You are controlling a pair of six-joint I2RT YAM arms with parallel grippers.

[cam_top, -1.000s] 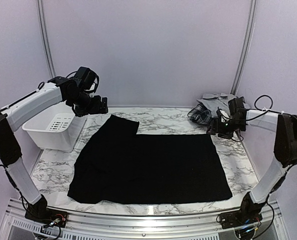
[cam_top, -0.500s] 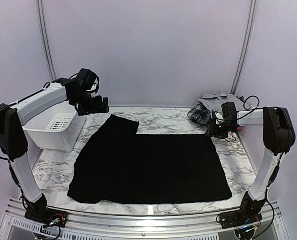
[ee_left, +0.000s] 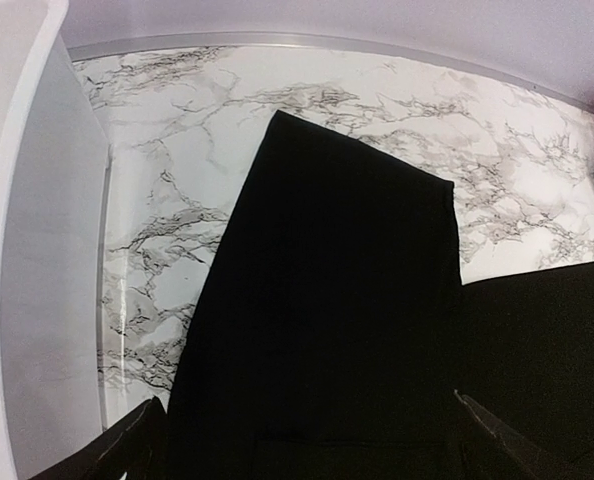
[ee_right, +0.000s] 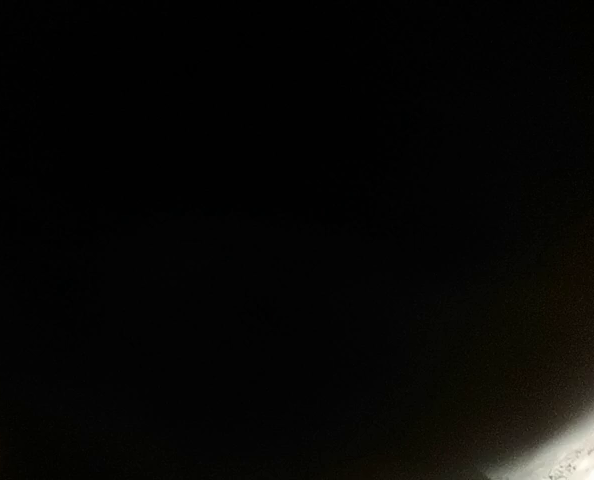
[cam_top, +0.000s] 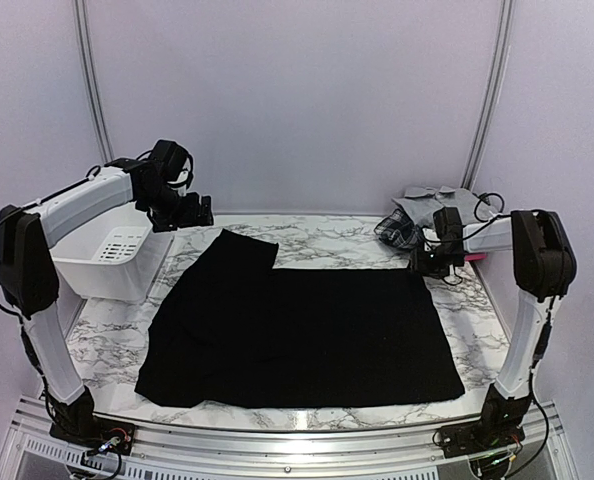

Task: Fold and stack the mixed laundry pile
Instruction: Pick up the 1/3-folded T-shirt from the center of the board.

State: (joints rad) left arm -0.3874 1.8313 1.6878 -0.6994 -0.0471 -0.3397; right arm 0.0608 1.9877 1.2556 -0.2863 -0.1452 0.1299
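No text, label, brand, number or sign can be read anywhere in these views.

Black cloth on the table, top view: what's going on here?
The large plain black cloth lies spread on the white marble table. The right arm's fingers are down at its far right corner; that wrist view is nearly all black, so a grip cannot be confirmed. The left arm's fingers hover open near its far left part, beside the white slotted plastic basket. Grey and plaid garments sit heaped at the far right.
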